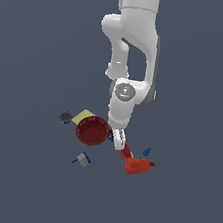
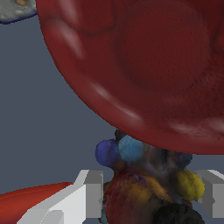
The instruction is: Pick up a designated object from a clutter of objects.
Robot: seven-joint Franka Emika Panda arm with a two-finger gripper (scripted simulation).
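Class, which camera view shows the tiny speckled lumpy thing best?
The wrist view: the speckled lumpy thing fills the space between the gripper fingers. In the exterior view it is hidden behind the gripper beside the red bowl.

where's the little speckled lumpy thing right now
In the wrist view, the speckled lump sits between the end effector fingers, just beside the red bowl's rim.
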